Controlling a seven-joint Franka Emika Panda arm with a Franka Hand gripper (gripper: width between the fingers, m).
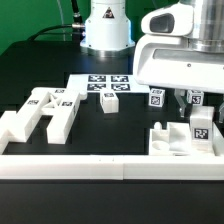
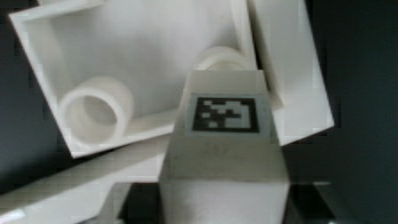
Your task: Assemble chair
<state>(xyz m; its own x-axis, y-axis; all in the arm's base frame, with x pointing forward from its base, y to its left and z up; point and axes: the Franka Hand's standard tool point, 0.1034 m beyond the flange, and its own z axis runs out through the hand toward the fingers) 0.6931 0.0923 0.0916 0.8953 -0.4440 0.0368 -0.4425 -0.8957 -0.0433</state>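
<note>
Gripper (image 2: 221, 196) grasps a tagged part (image 2: 222, 115) over the seat (image 2: 71, 50); an H-shaped frame lies well apart.

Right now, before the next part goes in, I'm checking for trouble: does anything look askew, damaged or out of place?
Nothing stands out. The H-shaped frame lies flat, the seat sits beside the border wall below the pincer, and a peg rests by the marker board.
</note>
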